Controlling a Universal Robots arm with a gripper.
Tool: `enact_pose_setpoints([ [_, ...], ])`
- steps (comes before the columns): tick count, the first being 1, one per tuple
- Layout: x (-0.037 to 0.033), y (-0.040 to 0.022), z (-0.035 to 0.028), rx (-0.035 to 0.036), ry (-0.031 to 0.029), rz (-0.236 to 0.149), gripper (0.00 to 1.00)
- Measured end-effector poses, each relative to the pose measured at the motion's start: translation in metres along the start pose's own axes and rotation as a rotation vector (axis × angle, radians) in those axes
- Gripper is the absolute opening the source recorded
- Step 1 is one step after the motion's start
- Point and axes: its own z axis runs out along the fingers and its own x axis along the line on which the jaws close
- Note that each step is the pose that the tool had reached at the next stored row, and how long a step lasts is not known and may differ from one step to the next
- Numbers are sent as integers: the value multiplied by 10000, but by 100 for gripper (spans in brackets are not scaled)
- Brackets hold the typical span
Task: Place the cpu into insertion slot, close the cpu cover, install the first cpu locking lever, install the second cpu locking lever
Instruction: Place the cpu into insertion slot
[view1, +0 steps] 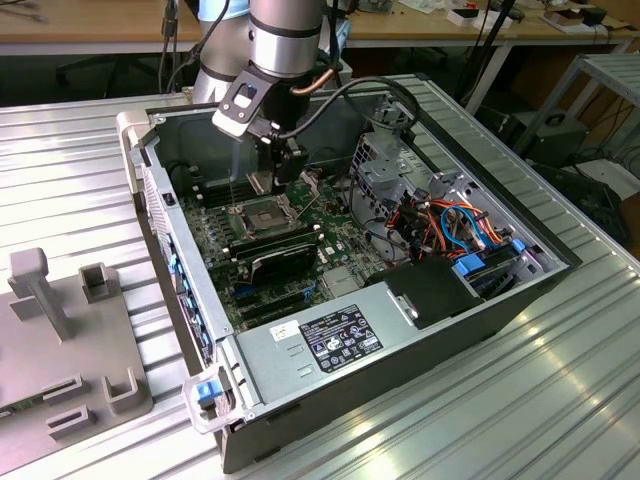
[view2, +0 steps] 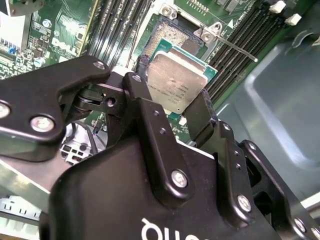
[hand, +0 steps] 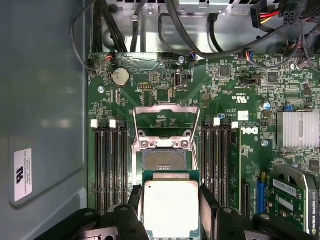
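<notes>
Tool: the tool (view2: 172, 100) is narrowed onto the cpu (view2: 176, 80), with a black finger (view2: 150, 115) pressed against each of two opposite edges, so the chip is held clear of the board.
Cpu: its silvery face is turned towards both wrist cameras, with a thin green-tan rim showing round it. In the first wrist view the cpu (hand: 171, 210) sits between the fingertips of the tool (hand: 171, 200) and overlaps one edge of the insertion slot (hand: 162, 161), not seated in it.
Insertion slot: a bare dark grey contact field in a silver rim, just beyond the cpu. In the second wrist view the insertion slot (view2: 172, 37) is partly hidden by the chip.
Cpu cover: the cpu cover (hand: 165, 107) is swung open on the side of the slot away from the cpu, and green board shows through its cut-out.
Locking lever: a thin metal rod, the locking lever (view2: 235, 49), runs from a corner of the slot out over the memory slots (hand: 112, 170).
Circuit board: the green circuit board (hand: 150, 75) carries a round coin battery (hand: 120, 76) beyond the cover and a finned heat sink (hand: 297, 129) off to one side.
Exterior view: the arm (view1: 285, 40) hangs the tool (view1: 280, 165) over the insertion slot (view1: 262, 212) inside the open computer case (view1: 180, 290) — coloured cables (view1: 455, 225) lie towards the exterior view's right.
Bench: the ribbed metal bench (view1: 500, 420) carries the case. A grey fixture (view1: 70, 330) lies at the exterior view's left, well apart from the tool.
</notes>
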Motion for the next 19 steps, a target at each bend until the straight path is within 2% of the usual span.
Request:
enact_pose_setpoints([
  [13,9,7,239,3,0,-21,55],
  [17,9,7,243,1,16,-20,55],
  [19,18,6,284,2,16,-19,55],
])
